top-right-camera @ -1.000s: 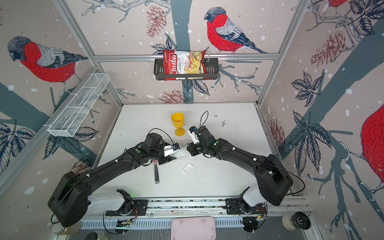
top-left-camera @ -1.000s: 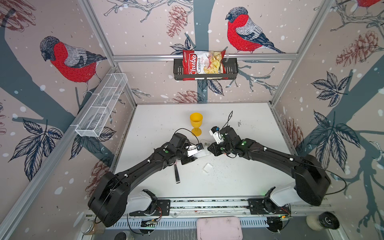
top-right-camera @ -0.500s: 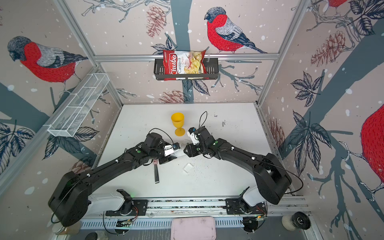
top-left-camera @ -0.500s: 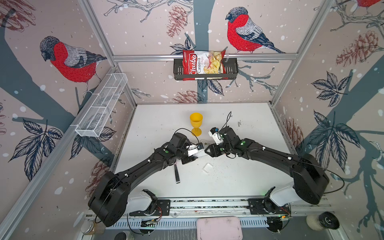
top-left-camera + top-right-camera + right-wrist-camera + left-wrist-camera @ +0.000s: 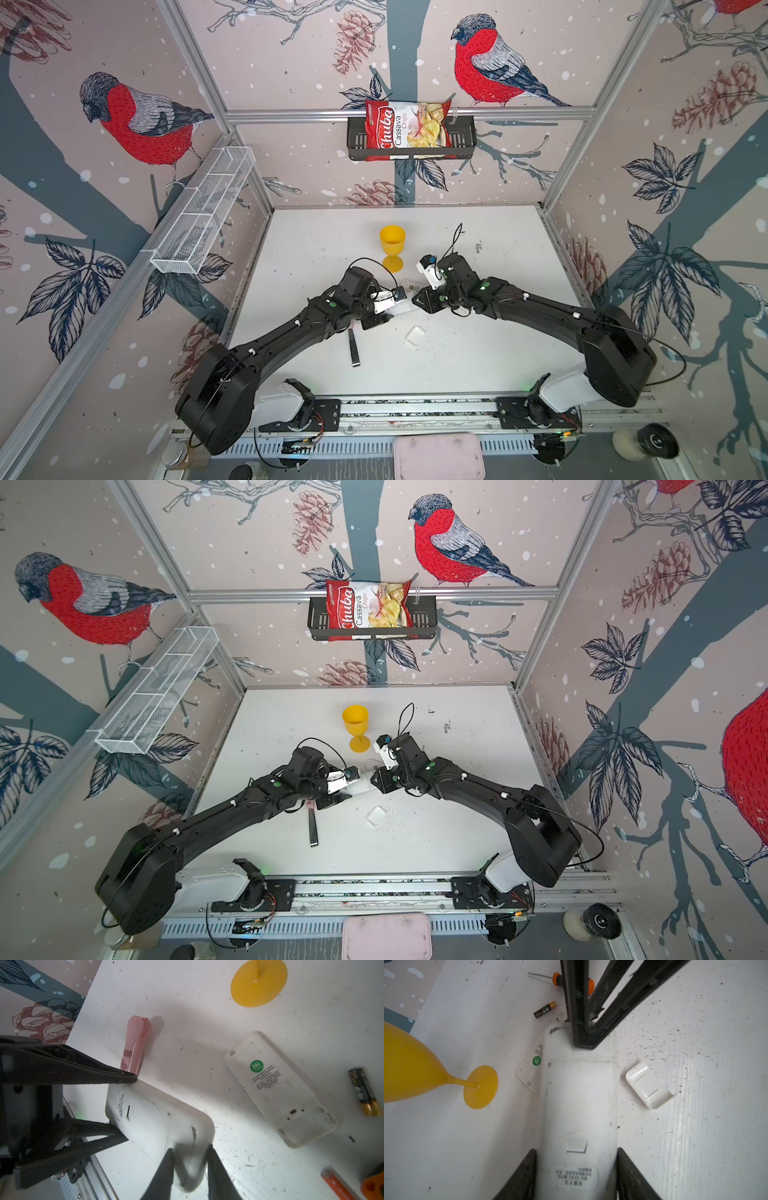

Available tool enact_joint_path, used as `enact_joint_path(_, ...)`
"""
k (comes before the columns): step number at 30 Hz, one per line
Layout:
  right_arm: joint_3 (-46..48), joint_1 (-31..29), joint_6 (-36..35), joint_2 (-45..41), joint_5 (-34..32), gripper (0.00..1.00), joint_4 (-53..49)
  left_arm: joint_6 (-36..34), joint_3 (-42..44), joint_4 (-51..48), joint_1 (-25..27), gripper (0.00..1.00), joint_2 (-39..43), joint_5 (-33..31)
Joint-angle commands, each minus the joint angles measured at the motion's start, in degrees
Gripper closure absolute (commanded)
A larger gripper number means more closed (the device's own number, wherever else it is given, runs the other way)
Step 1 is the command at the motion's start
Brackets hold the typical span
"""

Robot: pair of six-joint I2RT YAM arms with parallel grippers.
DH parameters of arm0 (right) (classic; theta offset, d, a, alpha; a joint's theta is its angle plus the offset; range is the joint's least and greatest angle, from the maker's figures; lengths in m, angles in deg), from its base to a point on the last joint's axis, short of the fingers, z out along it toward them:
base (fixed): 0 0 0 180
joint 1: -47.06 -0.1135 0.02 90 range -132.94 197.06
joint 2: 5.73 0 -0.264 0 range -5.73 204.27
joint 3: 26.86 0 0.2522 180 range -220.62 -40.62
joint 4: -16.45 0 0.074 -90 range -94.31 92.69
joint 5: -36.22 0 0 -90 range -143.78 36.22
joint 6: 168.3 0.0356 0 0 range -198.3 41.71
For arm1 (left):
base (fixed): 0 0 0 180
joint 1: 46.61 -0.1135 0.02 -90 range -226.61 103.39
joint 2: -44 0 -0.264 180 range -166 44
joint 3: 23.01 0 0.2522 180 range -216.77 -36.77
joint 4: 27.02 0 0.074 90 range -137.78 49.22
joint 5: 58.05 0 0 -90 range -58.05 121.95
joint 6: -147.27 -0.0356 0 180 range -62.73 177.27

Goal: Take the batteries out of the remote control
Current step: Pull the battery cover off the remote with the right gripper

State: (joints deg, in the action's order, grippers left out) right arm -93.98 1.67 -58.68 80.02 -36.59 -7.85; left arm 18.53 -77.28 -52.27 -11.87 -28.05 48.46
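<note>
Both grippers grip the remote control; one battery lies loose on the table (image 5: 478, 357).

In both top views the left gripper (image 5: 394, 308) and right gripper (image 5: 419, 301) meet mid-table at the white remote control (image 5: 360, 786). A yellow goblet (image 5: 392, 241) stands just behind them. A white battery cover (image 5: 415, 336) and a black strip (image 5: 353, 349) lie nearer the rail. In the left wrist view, the left gripper clamps the remote's long sides, jaws about half wide. The right gripper's fingers (image 5: 576, 1012) converge on the far end and block part of a screwdriver (image 5: 542, 975). A black-and-gold battery (image 5: 545, 1009) lies bare beside that end, near a second white remote partly hidden behind the held one. In the right wrist view, narrow jaws pinch the remote's rounded end, and a pink clip (image 5: 136, 1043) lies beyond. Batteries inside the remote cannot be seen.
</note>
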Motion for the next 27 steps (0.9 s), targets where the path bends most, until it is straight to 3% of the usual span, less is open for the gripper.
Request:
enact_joint_path(1,0.01,-0.05,-0.33,-0.15,-0.29,0.75,0.19,0.72,-0.09,3.47,0.06,0.6,0.36,2.46)
enact_joint_path(3,-0.23,-0.05,-0.45,-0.31,-0.84,0.75,-0.26,0.76,-0.09,3.4,0.04,0.6,0.42,2.38)
enact_joint_path(4,-0.25,-0.05,-0.51,-0.41,-1.01,0.7,-0.26,0.78,-0.09,3.49,0.06,0.6,0.46,2.34)
enact_joint_path(6,-0.16,-0.05,-0.38,-0.63,-0.4,0.49,0.01,0.85,0.0,3.58,0.06,0.6,0.46,2.38)
enact_joint_path(8,0.16,-0.13,-0.22,-0.6,1.0,0.41,1.03,0.78,0.11,3.66,0.06,0.6,0.42,2.32)
enact_joint_path(10,0.6,-0.14,-0.02,-0.47,2.63,0.41,2.25,0.84,0.13,3.86,0.06,0.6,0.42,2.37)
enact_joint_path(13,0.89,-0.05,0.06,0.0,4.02,0.44,3.31,0.86,0.28,3.84,0.06,0.61,0.63,2.52)
enact_joint_path(17,1.07,-0.01,0.08,-0.05,4.93,0.57,4.21,1.06,0.65,4.31,0.06,0.62,1.22,2.35)
enact_joint_path(27,0.89,-0.05,0.17,0.02,3.18,0.76,3.65,1.93,1.93,5.99,0.05,0.63,2.9,1.79)
